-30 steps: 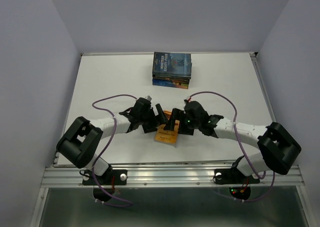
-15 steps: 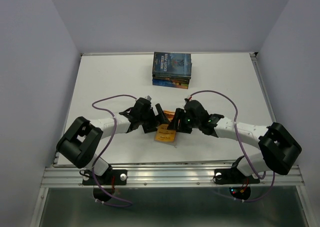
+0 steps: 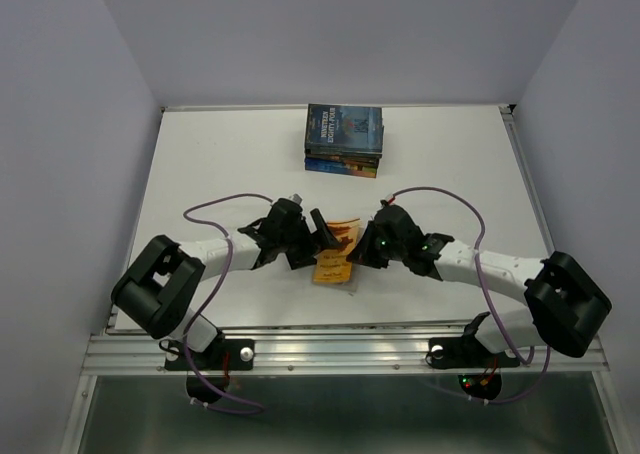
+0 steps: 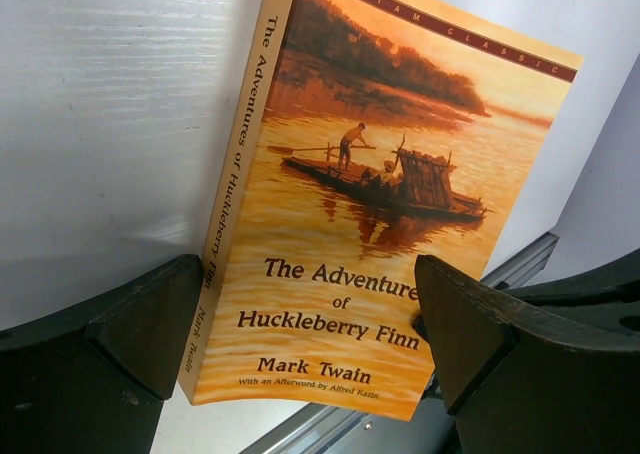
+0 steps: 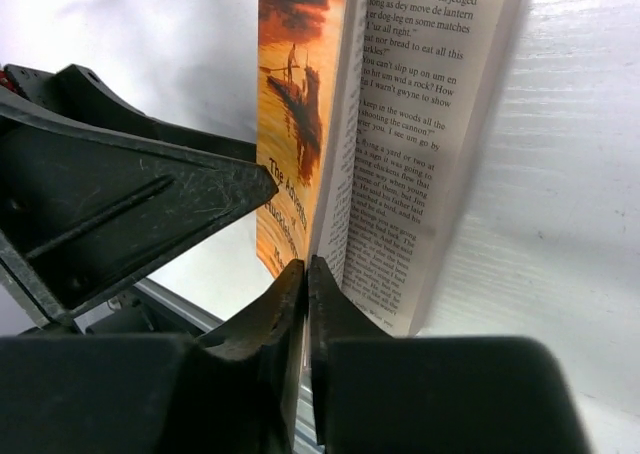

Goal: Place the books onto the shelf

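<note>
Right wrist shows our right gripper clamped on the orange book by its cover alone, left gripper apart astride it; we judge the pickup needs a fuller hold next.

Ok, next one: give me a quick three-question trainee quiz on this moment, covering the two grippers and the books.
1. True or false: the left gripper is clamped on the orange book.
2. What does the right gripper pinch? A) the whole closed book; B) its front cover alone, pages hanging free; C) a cable.
3. In a few words: where is the stack of books on the table?

Key: 1 false, its jaws stand open on either side of the book. 2 B. 3 At the far edge, lying flat, beyond both grippers.
</note>
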{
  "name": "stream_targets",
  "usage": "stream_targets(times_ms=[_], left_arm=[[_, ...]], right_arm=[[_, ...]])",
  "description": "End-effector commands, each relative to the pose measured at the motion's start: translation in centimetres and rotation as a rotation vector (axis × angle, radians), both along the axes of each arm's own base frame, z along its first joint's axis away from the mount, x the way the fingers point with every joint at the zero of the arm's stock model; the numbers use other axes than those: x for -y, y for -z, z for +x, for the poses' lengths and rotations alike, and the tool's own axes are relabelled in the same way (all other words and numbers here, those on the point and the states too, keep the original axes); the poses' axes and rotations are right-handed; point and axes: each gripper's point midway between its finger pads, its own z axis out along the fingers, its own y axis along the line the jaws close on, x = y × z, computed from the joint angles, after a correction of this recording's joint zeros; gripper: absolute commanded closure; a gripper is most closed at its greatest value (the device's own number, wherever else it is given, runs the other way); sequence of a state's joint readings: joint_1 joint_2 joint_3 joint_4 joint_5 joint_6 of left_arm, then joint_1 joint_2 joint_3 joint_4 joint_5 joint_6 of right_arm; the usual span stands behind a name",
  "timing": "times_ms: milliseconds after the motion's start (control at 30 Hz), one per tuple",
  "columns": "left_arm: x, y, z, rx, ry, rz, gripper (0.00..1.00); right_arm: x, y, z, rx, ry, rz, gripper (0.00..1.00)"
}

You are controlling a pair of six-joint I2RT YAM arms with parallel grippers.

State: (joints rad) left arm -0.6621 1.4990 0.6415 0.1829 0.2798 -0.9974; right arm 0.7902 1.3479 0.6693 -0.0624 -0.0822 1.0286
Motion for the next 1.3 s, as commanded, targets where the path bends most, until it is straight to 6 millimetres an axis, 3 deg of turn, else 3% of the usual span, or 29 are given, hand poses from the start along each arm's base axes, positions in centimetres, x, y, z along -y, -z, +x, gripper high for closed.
stream_targets(times_ms=[0,100,233,333,400,467,600,800,1000,1133,1267], left_arm=[[0.7,-1.9,-0.5,0.032,0.009,-0.058,0.01],[0.6,-2.3,-0.5,0.04,0.003,-0.061,0.01],[0.3,-2.4,-0.5,0.053,-0.001,-0.055,0.01],[0.8,-4.1,-0.5,0.121,0.042,-0.103,0.01],[0.5,-5.4,-0.2,0.169,0.024,-0.122,0.01],[-0.1,-5.3,-0.3,0.176,0.003,-0.103,0.01],[-0.6,-5.3,-0.4,0.184,-0.008,-0.098,0.01],[0.7,-4.2,-2.0,0.116,0.041,-0.214,0.01],[1.1,-5.5,-1.7,0.153,0.04,-0.274,0.01],[1.8,-8.1,-2.5,0.205,0.083,-0.406,0.01],[1.8,-12.0,-4.3,0.336,0.142,-0.619,0.01]], right_arm=[[-0.3,-0.8,0.6,0.021,0.032,0.043,0.99],[-0.3,-1.0,0.5,0.025,0.028,0.046,0.99],[-0.7,-3.5,0.8,0.095,-0.012,0.077,0.99],[-1.3,-7.1,1.4,0.163,-0.024,0.12,0.99],[-1.0,-7.9,1.7,0.182,-0.021,0.106,0.99],[-0.8,-9.1,2.0,0.209,-0.007,0.107,0.99],[-0.9,-10.6,2.5,0.248,-0.017,0.114,0.99],[-1.2,-12.5,2.7,0.289,-0.04,0.131,0.99],[-0.5,-13.4,2.9,0.317,-0.036,0.135,0.99],[-0.4,-14.2,2.8,0.338,-0.057,0.145,0.99],[-0.2,-15.6,2.6,0.372,-0.085,0.172,0.99]])
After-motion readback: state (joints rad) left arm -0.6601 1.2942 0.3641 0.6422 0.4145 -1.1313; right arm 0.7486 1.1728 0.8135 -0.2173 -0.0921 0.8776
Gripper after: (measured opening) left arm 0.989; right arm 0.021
